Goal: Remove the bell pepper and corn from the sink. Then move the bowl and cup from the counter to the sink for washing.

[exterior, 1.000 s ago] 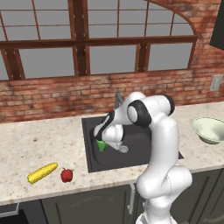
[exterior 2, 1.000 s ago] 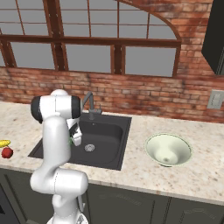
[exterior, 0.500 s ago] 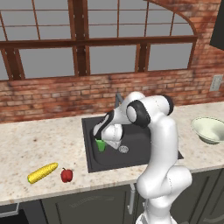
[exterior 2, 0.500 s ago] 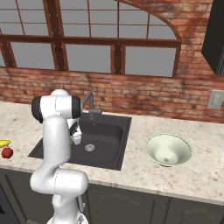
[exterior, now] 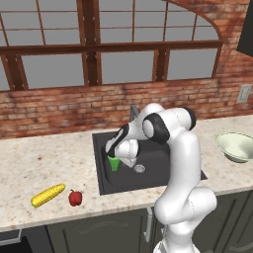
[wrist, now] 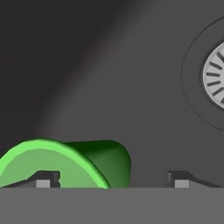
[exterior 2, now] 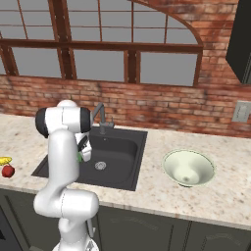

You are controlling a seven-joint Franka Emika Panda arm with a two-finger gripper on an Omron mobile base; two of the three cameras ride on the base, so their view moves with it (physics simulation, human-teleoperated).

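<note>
The sink (exterior: 148,165) holds the green cup (exterior: 114,163), left of the drain (exterior: 140,169). The bowl (exterior 2: 188,168) waits on the counter (exterior 2: 215,196) to the right; corn (exterior: 48,194) and bell pepper (exterior: 75,197) lie on its left side. The gripper (wrist: 113,179) stands released, wide apart; the cup's rim seems to touch one fingertip (wrist: 43,179), so lifting away could drag or tip it.

A red brick wall (exterior: 59,106) rises behind, holding a large arched window with dark wooden frames (exterior: 99,47). A pale wall outlet plate (exterior 2: 241,112) sits on the bricks.
</note>
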